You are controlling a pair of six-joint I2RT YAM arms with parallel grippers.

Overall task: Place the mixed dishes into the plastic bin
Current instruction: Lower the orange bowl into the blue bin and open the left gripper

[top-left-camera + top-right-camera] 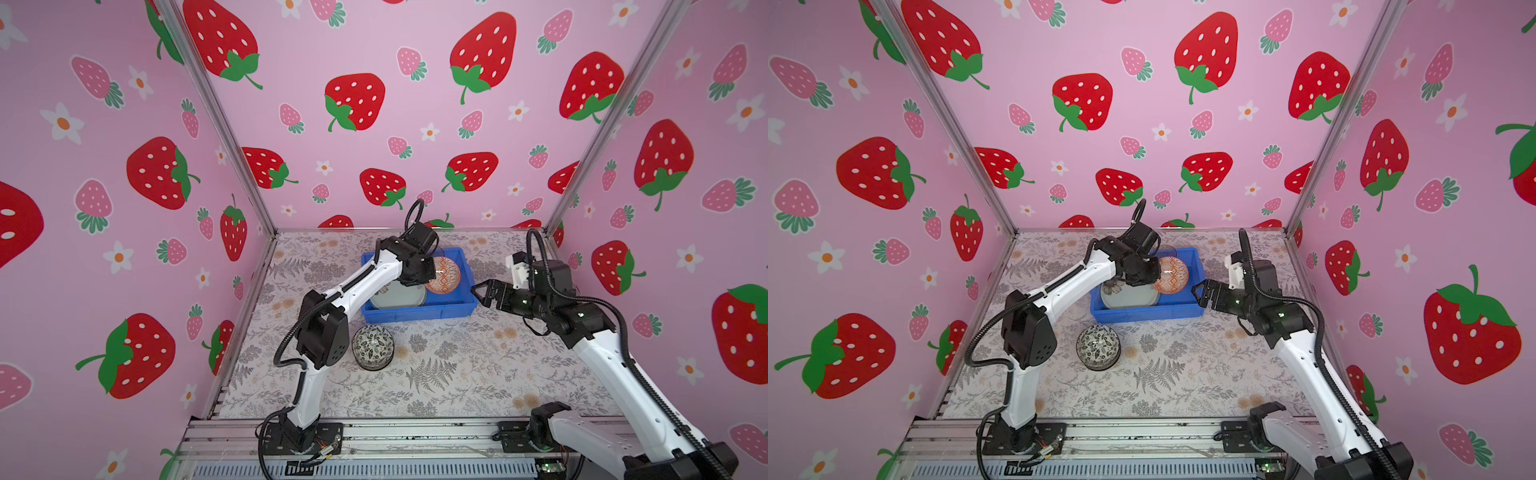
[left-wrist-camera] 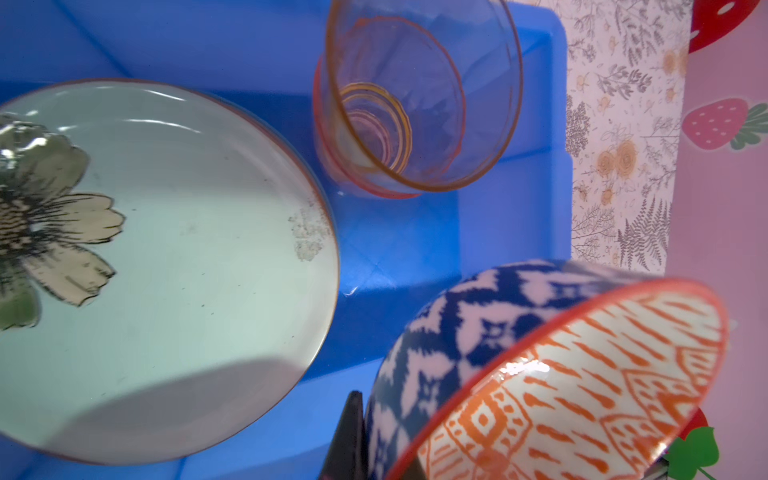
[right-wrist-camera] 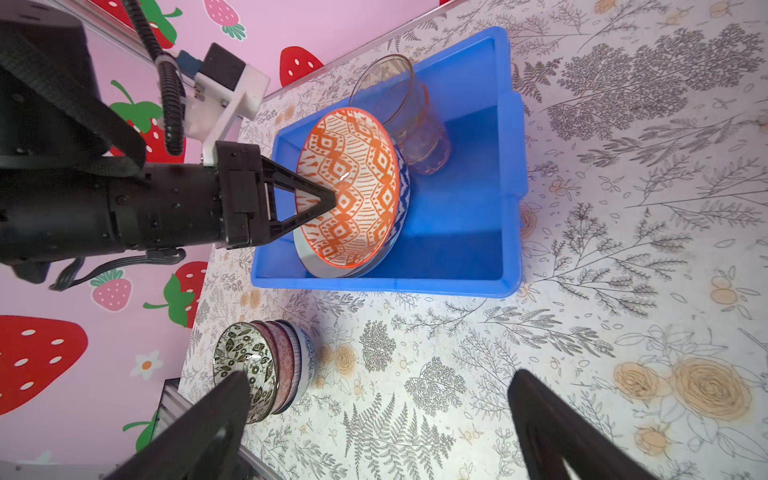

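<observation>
Left pincer (image 3: 330, 199) is clamped on the rim of a small round ceramic bowl (image 3: 353, 166), orange-patterned inside and blue-and-white outside. It holds the bowl tilted on edge above the right half of the shallow bright blue rectangular plastic bin (image 3: 511, 166), which sits at the far middle of the floral-papered tabletop (image 1: 457, 374). The bowl is over the bin but not yet set down.

Right pincer (image 1: 480, 296) hangs just right of the bin's right wall, with its fingers wide apart and nothing between them.

By my reading the task is a little past halfway. Lying in the bin are one pale green round ceramic plate with a dark flower (image 2: 187, 249) on the left side and, in the far corner, what look like two clear glass tumblers (image 2: 415, 104). One tumbler is amber-rimmed and one pinkish; they are nested and leaning. Whether another plate lies under the green one I cannot tell.

Left to move is a nested stack of small bowls (image 1: 373, 347) standing on the tabletop, near and left of the bin. The right wrist view shows three bowls in it: a black-floral bowl (image 3: 241, 361) on top, a reddish patterned bowl (image 3: 282, 357) under it, and a blue-and-white striped bowl (image 3: 305, 353) at the base.

That makes one bowl in hand, three waiting, and three pieces visibly in the bin.
</observation>
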